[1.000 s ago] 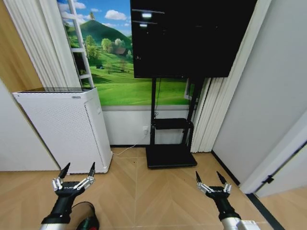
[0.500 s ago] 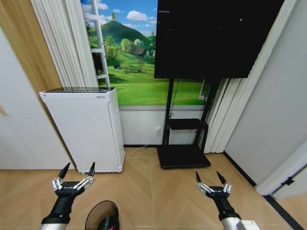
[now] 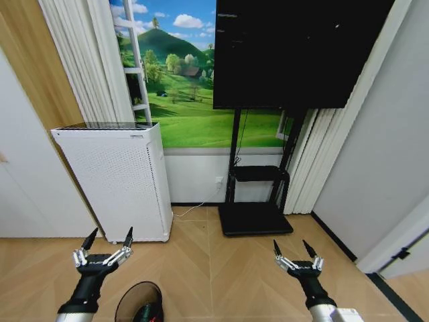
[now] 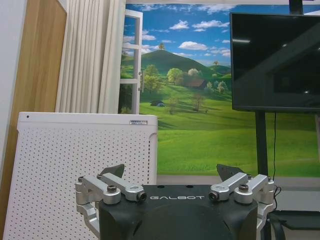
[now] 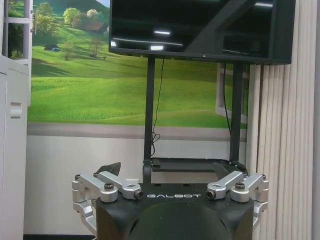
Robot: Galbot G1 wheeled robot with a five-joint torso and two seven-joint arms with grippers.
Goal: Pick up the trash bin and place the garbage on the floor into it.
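**A:** Where are the two arms?

**B:** Both reach forward and hang above the wooden floor point(image 3: 201, 268), each holding nothing. The left end effector point(image 3: 107, 239) sits low on the left, fingers spread apart and pointing up and away from the robot. The right end effector point(image 3: 295, 249) mirrors it low on the right — fingers also spread wide.

**A:** And the trash bin?

**B:** The trash bin point(image 3: 137, 303) is at the bottom edge of the head view, just right of the left forearm, a dark round rim seen from above. Something red and dark lies inside it; I cannot tell what.

**A:** What surrounds them?

**B:** A white perforated appliance point(image 3: 114, 180) stands against the wall ahead on the left. A black television point(image 3: 295, 50) on a stand point(image 3: 255, 218) stands ahead, before a mural point(image 3: 181, 94) of green hills — curtains hang on either side.
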